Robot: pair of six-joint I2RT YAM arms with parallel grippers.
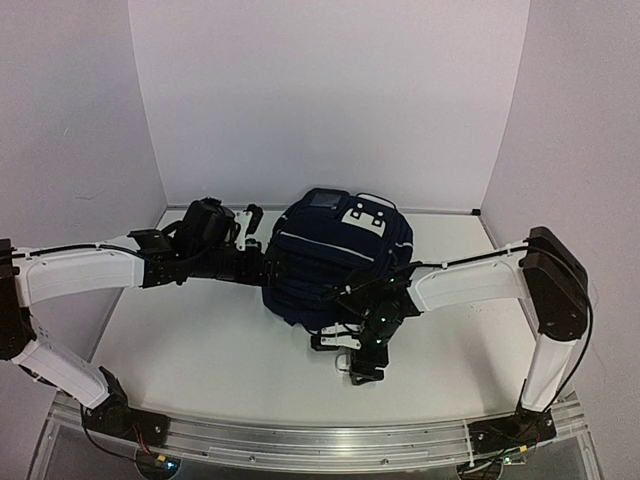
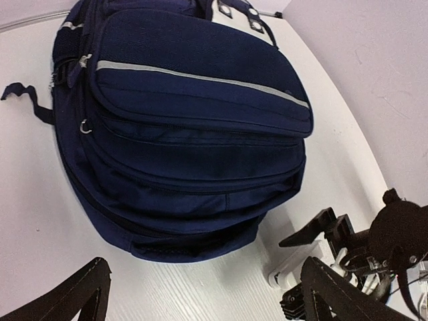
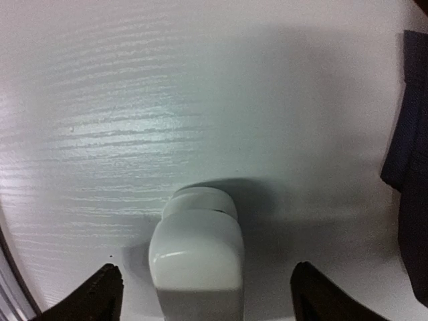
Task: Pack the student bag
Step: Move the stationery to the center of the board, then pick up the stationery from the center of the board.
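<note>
Right gripper stood wide astride white rounded object on table; I feared off-centre closing would skid it away.

The white tabletop carried the student bag, which lay front pocket upward. A small white rounded object rested on the bare surface near the bag's edge, apart from its fabric. A dark strap trailed flat beside the bag.
</note>
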